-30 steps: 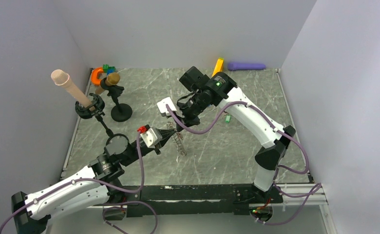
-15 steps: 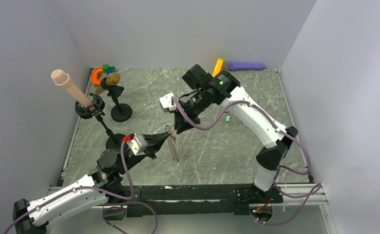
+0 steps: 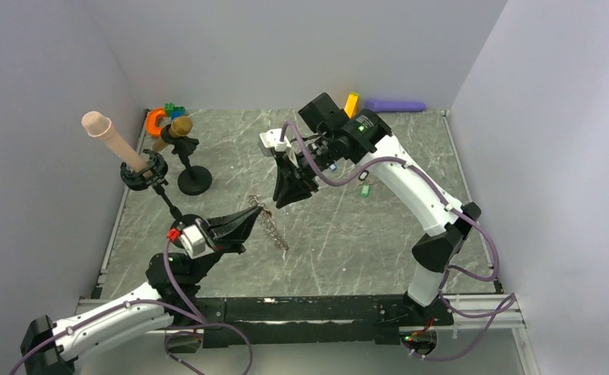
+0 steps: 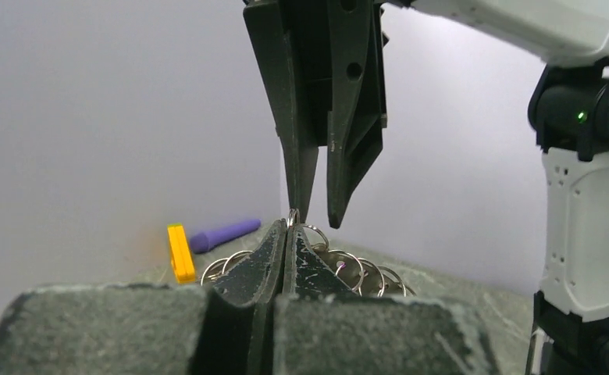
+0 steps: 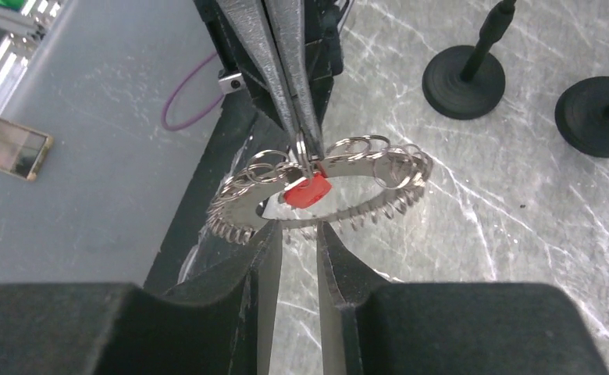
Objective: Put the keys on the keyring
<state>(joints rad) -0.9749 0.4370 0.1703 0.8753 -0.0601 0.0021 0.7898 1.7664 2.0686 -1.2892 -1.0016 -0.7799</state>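
Left gripper (image 3: 259, 208) pinched shut on the keyring (image 5: 239, 223) (red key (image 5: 308, 190) attached); right gripper (image 5: 297, 234), at one o'clock, half-open, empty.

The right gripper (image 3: 279, 203) has opened: its jaws, pressed together a second ago, now stand apart, just short of the red key (image 5: 308, 190) on the keyring (image 3: 274, 230). Its wrist has swung toward 12 o'clock, so the fingers now point less steeply down. The left arm has drawn back toward 8 o'clock, taking the left gripper (image 3: 261, 208) and the keyring it pinches toward 9 o'clock. The chain is still up in the air, held by the left gripper.
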